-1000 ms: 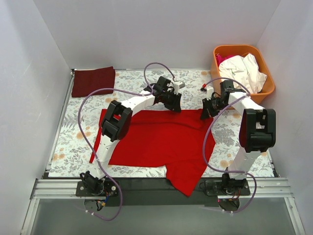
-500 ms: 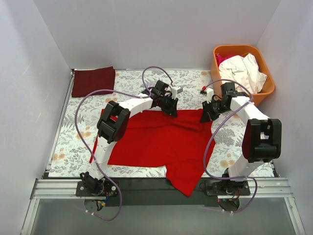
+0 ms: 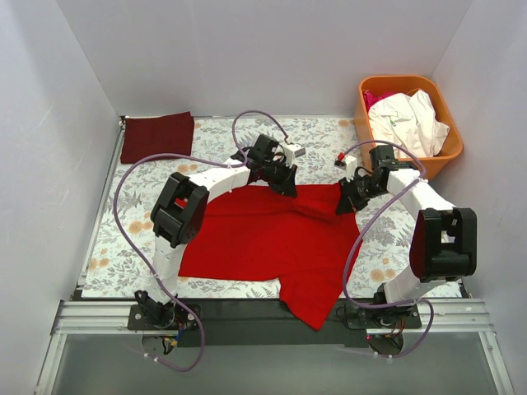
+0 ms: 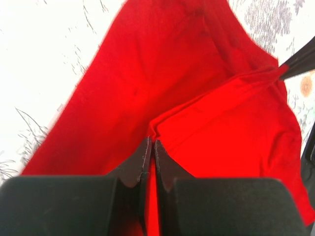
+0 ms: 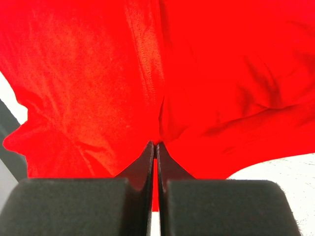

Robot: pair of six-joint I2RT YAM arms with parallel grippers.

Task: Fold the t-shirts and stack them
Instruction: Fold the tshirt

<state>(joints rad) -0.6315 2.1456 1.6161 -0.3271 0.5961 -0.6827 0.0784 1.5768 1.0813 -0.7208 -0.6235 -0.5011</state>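
Evidently mid-fold, we judged. Far left corner: folded dark red shirt (image 3: 156,137) lay on table (image 3: 115,247), likely start of stack. Left gripper (image 3: 289,188) was clenched on ridge of red t-shirt (image 3: 263,239), cloth pinched between jaws. T-shirt lay spread across table middle, one part hanging over near edge. Right gripper (image 3: 345,206) was clenched on same ridge, further right. Far right: orange basket (image 3: 365,105) held white clothes (image 3: 408,119). Next move, we reckoned: lift both pinches together, carry ridge evenly toward near side, keep cloth taut, avoid bunching.
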